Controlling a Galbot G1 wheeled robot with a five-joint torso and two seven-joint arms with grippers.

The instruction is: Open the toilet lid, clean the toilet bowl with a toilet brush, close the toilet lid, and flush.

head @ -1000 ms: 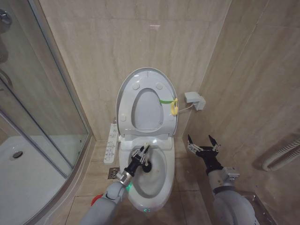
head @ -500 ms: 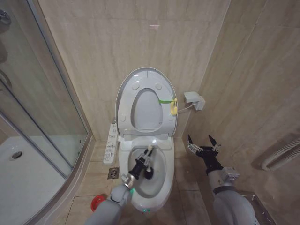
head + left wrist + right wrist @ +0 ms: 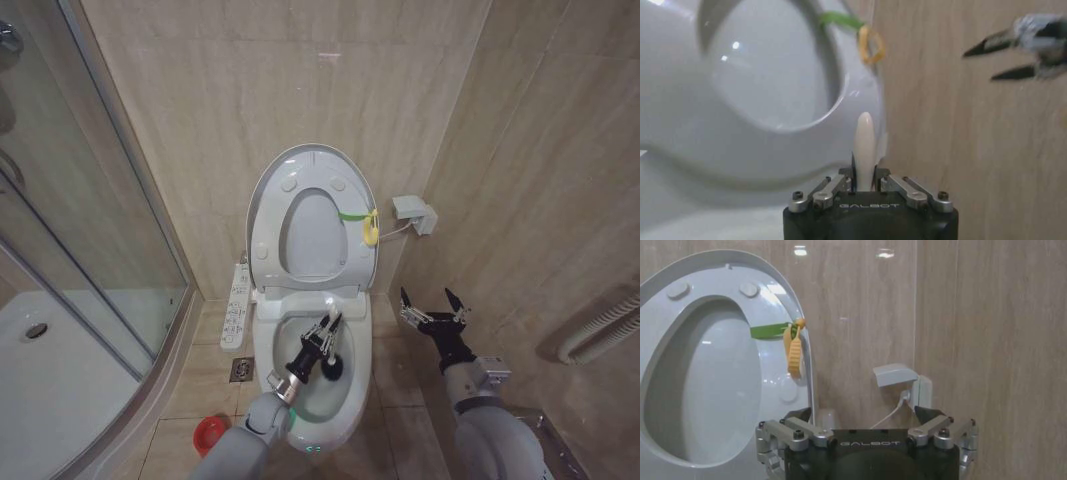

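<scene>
Toilet lid [image 3: 268,205] up, leaning back on the far tiled wall, glossy white oval; green strap and yellow ring [image 3: 371,229] on its right edge. Seat ring raised flat against it. Toilet bowl [image 3: 272,330] open, white elongated ceramic, long white button panel [image 3: 238,303] along its left side. Toilet brush [image 3: 331,348] inside the bowl: thin white handle tilted, tip pointing far, dark bristle head low on the right inner wall.

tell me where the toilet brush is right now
In the head view the toilet brush is inside the toilet bowl, toward its right side, held by the left gripper, just below the raised toilet lid.
</scene>
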